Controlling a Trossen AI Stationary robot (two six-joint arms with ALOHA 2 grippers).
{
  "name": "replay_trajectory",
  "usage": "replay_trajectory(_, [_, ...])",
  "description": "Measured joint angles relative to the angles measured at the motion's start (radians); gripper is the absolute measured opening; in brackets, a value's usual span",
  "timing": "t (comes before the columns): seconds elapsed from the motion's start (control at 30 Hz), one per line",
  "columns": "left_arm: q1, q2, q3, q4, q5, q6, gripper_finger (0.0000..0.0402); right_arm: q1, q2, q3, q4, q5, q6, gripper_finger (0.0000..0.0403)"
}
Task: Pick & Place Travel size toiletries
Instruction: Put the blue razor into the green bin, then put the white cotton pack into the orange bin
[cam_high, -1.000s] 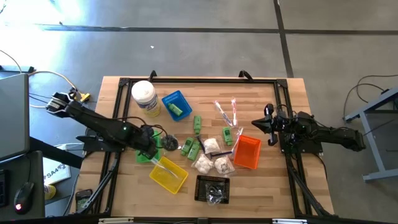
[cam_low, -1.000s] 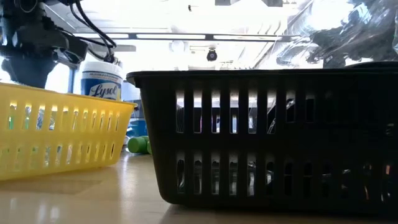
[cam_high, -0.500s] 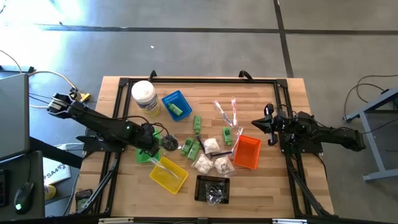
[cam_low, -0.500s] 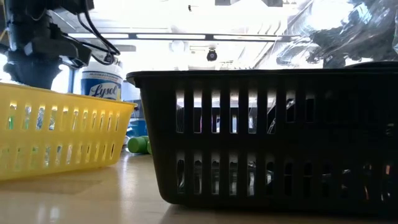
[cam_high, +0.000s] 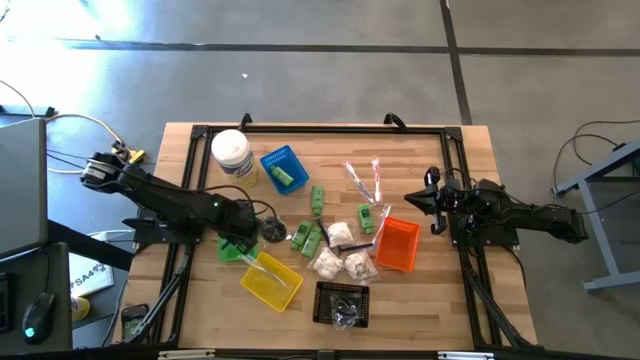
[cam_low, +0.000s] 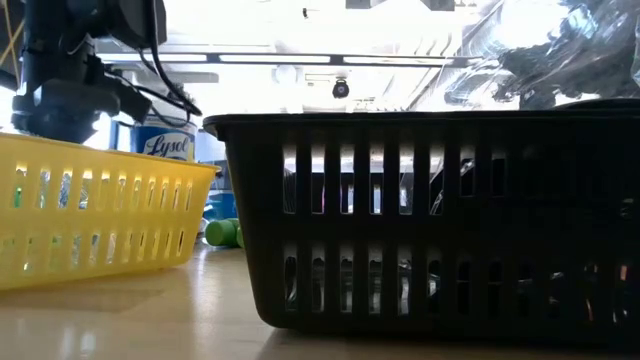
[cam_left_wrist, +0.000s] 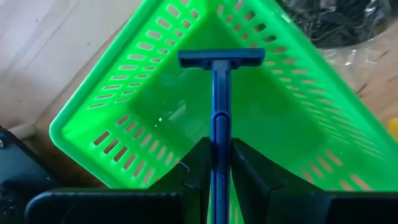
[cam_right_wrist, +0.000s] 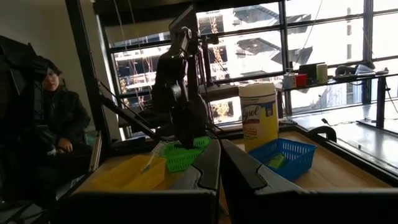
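My left gripper (cam_left_wrist: 217, 163) is shut on a blue razor (cam_left_wrist: 220, 74) with a T-shaped head. It hangs over the green basket (cam_left_wrist: 149, 118), which the high view shows at the table's left (cam_high: 230, 251) beneath the gripper (cam_high: 242, 234). Small green bottles (cam_high: 312, 237), white puffy packets (cam_high: 327, 262) and clear-wrapped sticks (cam_high: 362, 180) lie loose mid-table. My right gripper (cam_high: 432, 205) waits shut at the table's right, above the wood and touching nothing; its fingers also show in its wrist view (cam_right_wrist: 218, 169). My left gripper pinches the razor's blue handle (cam_left_wrist: 219, 134) between its two fingers, from above and pointing down into the green basket. The handle runs along the fingers. The razor is lifted clear, its head (cam_left_wrist: 221, 59) hanging out beyond the fingertips over the basket's floor.
A yellow basket (cam_high: 270, 280) and a black basket (cam_high: 342, 302) sit near the front edge. An orange basket (cam_high: 398, 245) is right of centre. A blue basket (cam_high: 282, 168) and a big white jar (cam_high: 232, 155) stand at the far left. A person (cam_right_wrist: 59, 124) sits beyond the table.
My left arm has shifted a little toward the table's right above the green basket, still shut on the razor. In the low view it now covers more of the white jar's label.
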Motion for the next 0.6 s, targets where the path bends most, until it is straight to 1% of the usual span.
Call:
replay_trajectory(0.37, [0.0,0.047,0.0,0.013,-0.006,0.011,0.0057,0.0,0.0,0.0,0.0,-0.002,0.002,0.0004])
replay_trajectory(0.5, [0.0,0.048,0.0,0.013,-0.009,0.018,0.0057,0.0,0.0,0.0,0.0,-0.002,0.002,0.0004])
replay_trajectory(0.6, [0.0,0.038,0.008,-0.007,-0.011,0.057,0.0057,0.0,0.0,0.0,0.001,-0.002,0.002,0.0004])
